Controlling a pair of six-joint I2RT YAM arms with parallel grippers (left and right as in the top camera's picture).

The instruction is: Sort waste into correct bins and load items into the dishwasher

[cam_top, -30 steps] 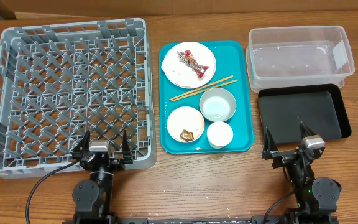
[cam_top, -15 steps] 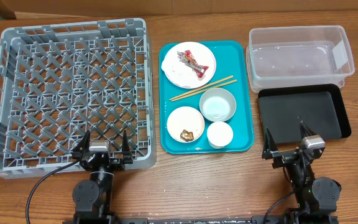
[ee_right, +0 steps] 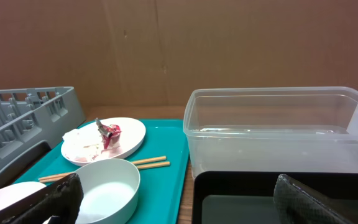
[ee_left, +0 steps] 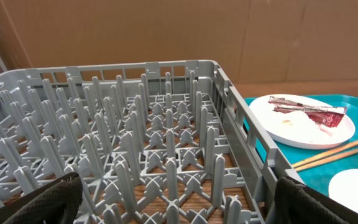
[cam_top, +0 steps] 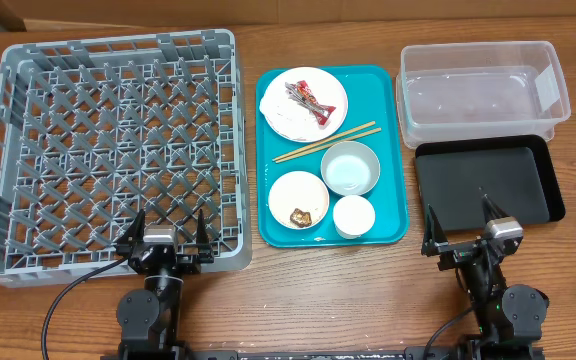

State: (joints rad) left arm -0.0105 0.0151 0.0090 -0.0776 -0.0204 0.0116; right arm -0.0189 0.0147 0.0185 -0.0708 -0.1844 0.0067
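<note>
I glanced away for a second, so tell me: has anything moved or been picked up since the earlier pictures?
Nothing visibly changed. The left gripper and right gripper stay parked at the near edge, fingers open and empty, and everything on the teal tray lies where it was.

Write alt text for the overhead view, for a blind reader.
A teal tray of used dishes lies between a grey dish rack, left, and a clear tub and black tray, right. The left fingers and right fingers stand open.
</note>
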